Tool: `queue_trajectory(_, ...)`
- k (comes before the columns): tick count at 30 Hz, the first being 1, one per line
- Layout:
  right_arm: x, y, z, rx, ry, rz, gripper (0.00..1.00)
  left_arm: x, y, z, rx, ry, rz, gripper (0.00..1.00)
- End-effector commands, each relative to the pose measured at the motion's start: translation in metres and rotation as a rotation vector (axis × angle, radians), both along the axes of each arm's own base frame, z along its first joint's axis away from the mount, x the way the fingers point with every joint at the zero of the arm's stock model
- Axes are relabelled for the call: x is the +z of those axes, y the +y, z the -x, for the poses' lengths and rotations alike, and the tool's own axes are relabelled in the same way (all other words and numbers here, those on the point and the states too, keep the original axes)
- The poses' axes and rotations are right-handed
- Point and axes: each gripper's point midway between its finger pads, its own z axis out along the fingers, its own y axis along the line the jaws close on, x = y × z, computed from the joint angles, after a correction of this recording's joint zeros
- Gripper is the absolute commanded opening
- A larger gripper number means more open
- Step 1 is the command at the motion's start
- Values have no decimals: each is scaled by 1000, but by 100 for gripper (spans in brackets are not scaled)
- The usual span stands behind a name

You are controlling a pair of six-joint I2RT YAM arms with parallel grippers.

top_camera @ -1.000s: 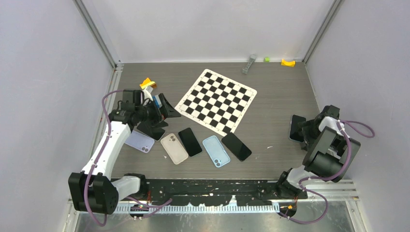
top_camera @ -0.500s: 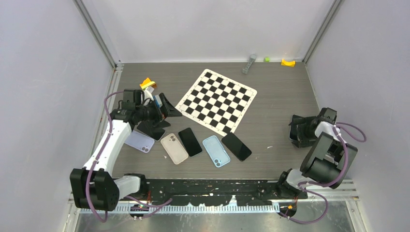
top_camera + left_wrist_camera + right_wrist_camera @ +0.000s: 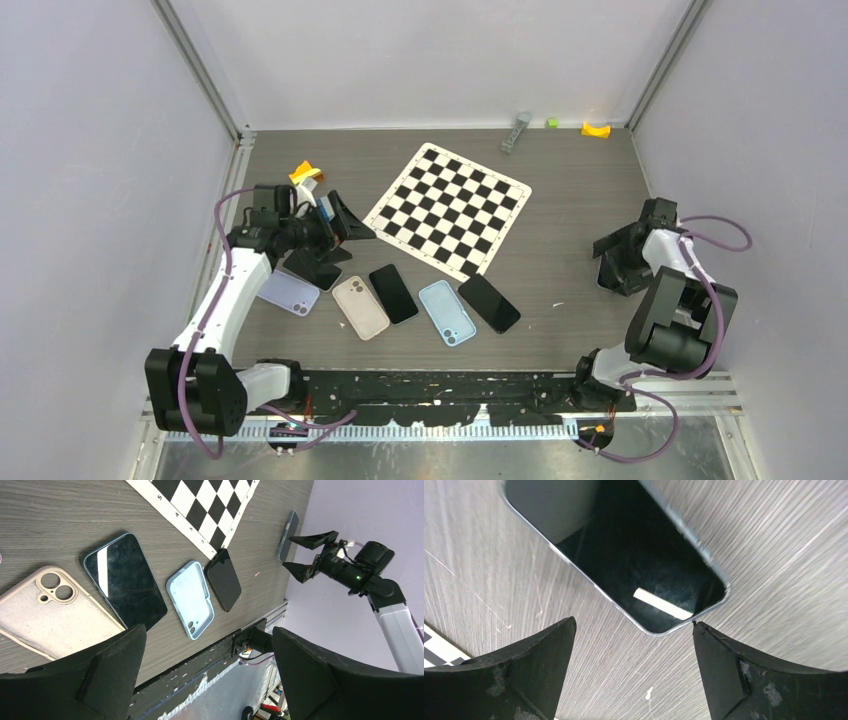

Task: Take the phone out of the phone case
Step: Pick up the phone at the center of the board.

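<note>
Over at the right side of the table, near the wall, the phone lies flat and screen up. A pale blue-grey rim around its dark glass looks to me like the case. The right gripper hovers just above the phone's near end, jaws spread wide with nothing between them. The left gripper is well apart, jaws equally wide and empty, above a row of loose handsets and shells that includes a light blue case. The step in hand looks like getting a first hold on the cased phone, and doing it well probably means squaring up first. In the right wrist view the long axis runs diagonally from upper left to lower right, with one short end pointing toward the finger on the right of that view. A straight closure would therefore catch a corner rather than the two long sides. Turning the wrist until the fingers straddle the width, then descending so they meet the rim and not the glass, should give a steadier bite (a slab lying flush on wood offers little edge, so tipping one side up may be needed). Seen from the left wrist, that axis runs roughly along the right wall, near to far. Peeling the case off likely wants both arms, one pinning the shell while the other pushes the handset out.
</note>
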Motion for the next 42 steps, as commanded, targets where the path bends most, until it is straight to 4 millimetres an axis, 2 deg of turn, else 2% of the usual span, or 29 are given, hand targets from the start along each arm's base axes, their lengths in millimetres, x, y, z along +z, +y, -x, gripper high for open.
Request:
queue_trajectory(1,53,-56,-18,51,-45,309,95,8,-2,-3,-15,-37,26,100)
queue_trajectory(3,56,-72,-23,76,-25,381,97,8,-3,-3,-21,-33,30,100)
queue_trajectory(5,50,-80,-30,116,5,403,98,8,-3,-3,-24,-27,34,100)
queue_trajectory(8,30,-78,-48,232,6,372,98,9,-4,-2,-29,-24,40,100)
queue_trajectory(9,30,-79,-53,249,1,369,98,9,-4,-2,-30,-25,40,100)
queue_trajectory(14,11,-84,-59,308,6,344,98,9,-4,-1,-29,-28,41,100)
queue_trajectory(18,-5,-89,-50,270,-24,252,95,7,-4,1,-31,-34,35,100)
queue_trajectory(22,-6,-75,-57,278,-115,141,94,5,-3,2,-32,-31,33,100)
queue_trajectory(26,-15,-50,-62,324,-156,2,94,4,-3,1,-33,-29,33,100)
queue_trajectory(30,-19,-34,-68,363,-182,-57,94,4,-4,-2,-31,-28,35,100)
queue_trajectory(35,-32,-13,-64,478,-64,-25,94,5,-5,-4,-32,-27,42,100)
queue_trajectory(42,-48,-10,-48,600,157,120,94,3,-4,-3,-29,-22,40,100)
